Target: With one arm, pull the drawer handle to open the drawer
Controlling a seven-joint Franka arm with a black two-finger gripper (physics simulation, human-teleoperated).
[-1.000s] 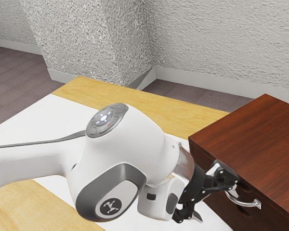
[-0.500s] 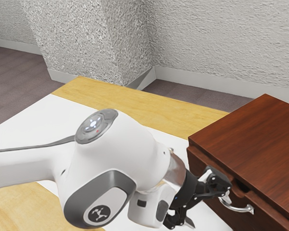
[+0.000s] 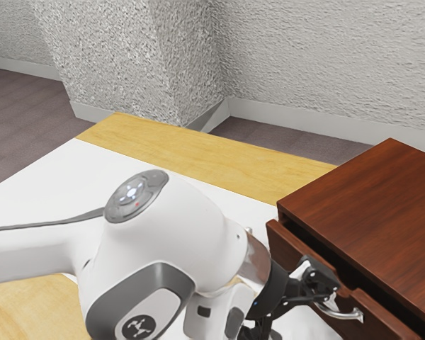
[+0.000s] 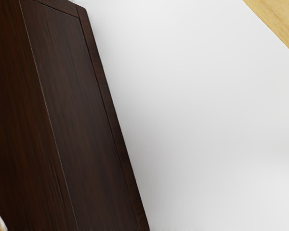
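- Gripper (image 3: pixel 324 289): fingers narrow, clamped on the metal handle (image 3: pixel 346 312) at its end nearer the arm; the contact is partly masked by the finger links.
- Drawer (image 3: pixel 289 249): partly out of the cabinet (image 3: pixel 372 202), dark gap under the top.
- Lower drawer front is hidden by the arm and cut off at the frame edge.
- Wrist view: drawer panel (image 4: pixel 53 134) close up, over the white mat (image 4: pixel 207 120).

Side overview; wrist closeup, probably drawer (image 4: pixel 53 125)

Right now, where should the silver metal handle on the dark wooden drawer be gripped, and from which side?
Take the silver metal handle across its middle bar, coming straight at the front of the dark wooden drawer: the bar stands off it, leaving finger room. The black gripper holds it nearer one end.
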